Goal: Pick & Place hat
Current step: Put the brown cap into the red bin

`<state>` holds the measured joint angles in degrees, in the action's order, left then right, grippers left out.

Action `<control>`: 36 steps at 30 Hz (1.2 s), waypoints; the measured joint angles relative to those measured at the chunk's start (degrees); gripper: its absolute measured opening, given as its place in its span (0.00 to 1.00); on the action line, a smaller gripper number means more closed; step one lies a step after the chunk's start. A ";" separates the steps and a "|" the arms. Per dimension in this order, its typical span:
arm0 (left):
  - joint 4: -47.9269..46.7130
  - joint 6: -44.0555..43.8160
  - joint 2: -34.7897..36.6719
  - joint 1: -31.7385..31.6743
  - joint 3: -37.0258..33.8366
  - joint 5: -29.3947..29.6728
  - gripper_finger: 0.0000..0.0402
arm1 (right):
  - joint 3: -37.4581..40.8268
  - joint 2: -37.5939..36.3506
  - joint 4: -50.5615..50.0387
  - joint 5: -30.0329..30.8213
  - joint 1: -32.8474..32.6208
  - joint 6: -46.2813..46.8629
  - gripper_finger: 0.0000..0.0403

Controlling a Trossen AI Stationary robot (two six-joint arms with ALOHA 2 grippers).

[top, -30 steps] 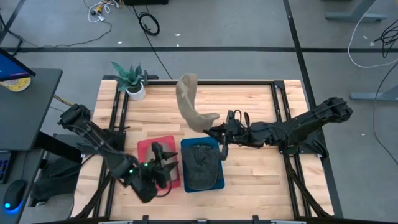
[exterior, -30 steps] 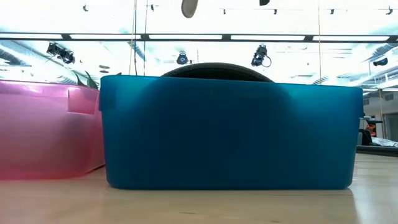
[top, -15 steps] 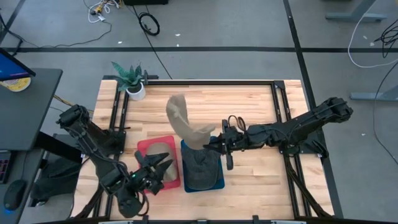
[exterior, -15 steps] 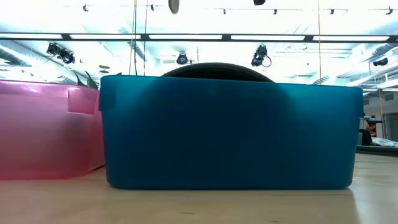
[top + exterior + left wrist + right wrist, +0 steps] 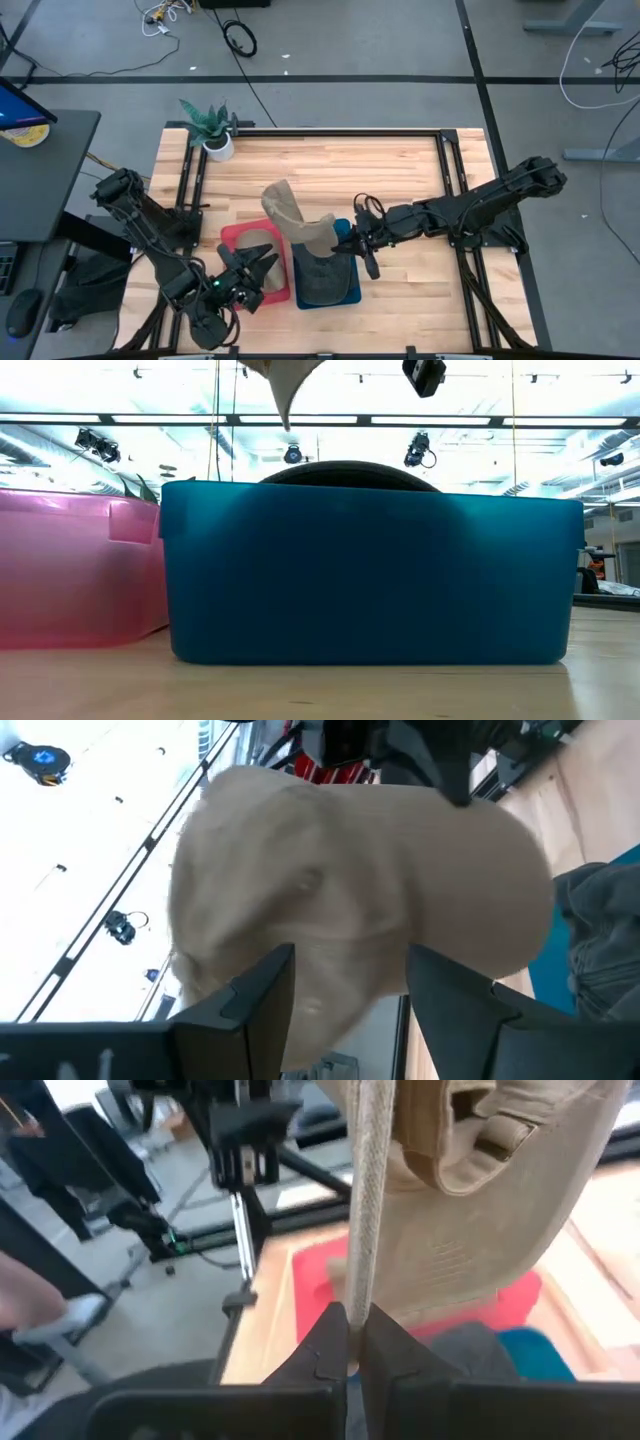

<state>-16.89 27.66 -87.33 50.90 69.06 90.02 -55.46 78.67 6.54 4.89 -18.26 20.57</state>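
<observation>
High view: the right gripper [image 5: 338, 238] holds the beige hat [image 5: 295, 218] in the air, over the far edge of the blue bin [image 5: 349, 291] and beside the red bin [image 5: 240, 236]. A dark grey hat [image 5: 322, 272] lies already in the blue bin. The left gripper [image 5: 258, 270] waits over the red bin, fingers apart. The beige hat's long axis runs approx. from the fingers up and away toward the far-left of the worktop [image 5: 400, 170], brim end at the grip.

Low view: only the lowest tip of the beige hat [image 5: 285, 380] hangs above the blue bin [image 5: 370, 575], not touching it.

Left wrist view: beige hat [image 5: 360, 890] fills the picture beyond the spread fingers [image 5: 250, 995].

Right wrist view: fingers [image 5: 330, 1345] are clamped on the thin edge of the hat [image 5: 470, 1210]. It looks light and soft, the fabric folds and sags, so I judge the stiffer brim edge is the best place to hold.
</observation>
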 joint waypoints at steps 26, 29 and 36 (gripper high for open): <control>0.12 -13.02 -0.04 -11.07 0.00 -28.19 0.49 | 0.00 0.05 1.09 -2.28 -2.49 -3.57 0.01; 0.74 -13.12 -0.04 -11.22 0.00 -29.28 0.49 | 0.00 0.05 1.06 -1.70 -2.45 -3.67 0.01; 0.74 -13.25 -0.04 -11.22 0.00 -27.63 0.48 | -0.02 0.05 1.19 -1.34 -2.43 -3.71 0.01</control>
<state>-16.14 14.41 -87.37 39.68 69.06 62.39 -55.48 78.72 7.73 3.55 -20.69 16.86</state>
